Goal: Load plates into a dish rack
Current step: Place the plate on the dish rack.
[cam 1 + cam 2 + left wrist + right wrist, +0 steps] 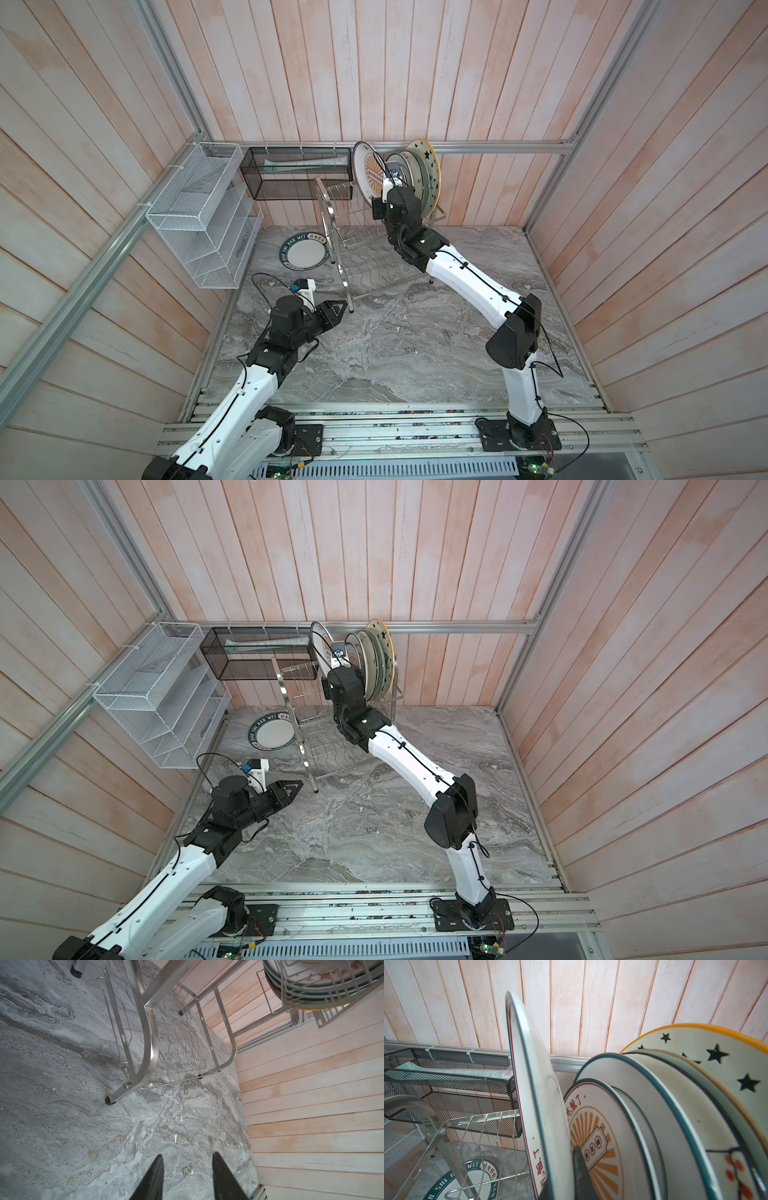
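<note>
Clamping a sunburst plate [365,174] by its lower rim, the right jaws hold it upright at the upper tier of the dish rack [329,224], as both top views show. It stands just left of the racked plates [409,170], a row on edge that ends in a yellow-rimmed star plate [430,166]. The right arm [401,208] hides the held plate's foot, so it cannot be told whether it sits in a slot. A lettered plate [274,733] lies flat on the grey marbled desk [374,825] beside the rack's left end, below a white mesh shelf [158,712] and a black mesh basket [257,654] fixed to the wall. The left arm [241,800] hovers low near the rack's front leg. In the left wrist view the left jaws stand partly open, with nothing between the dark fingers [153,1178] and only bare desk under them; the rack's curved leg [148,1043] and wavy lower wires lie just ahead. In the right wrist view the held plate is seen edge-on with one dark finger [581,1172] pressed against its face, the jaws closed tight on the rim. A second sunburst plate [598,1136] stands just behind it, apart from it at the top.
</note>
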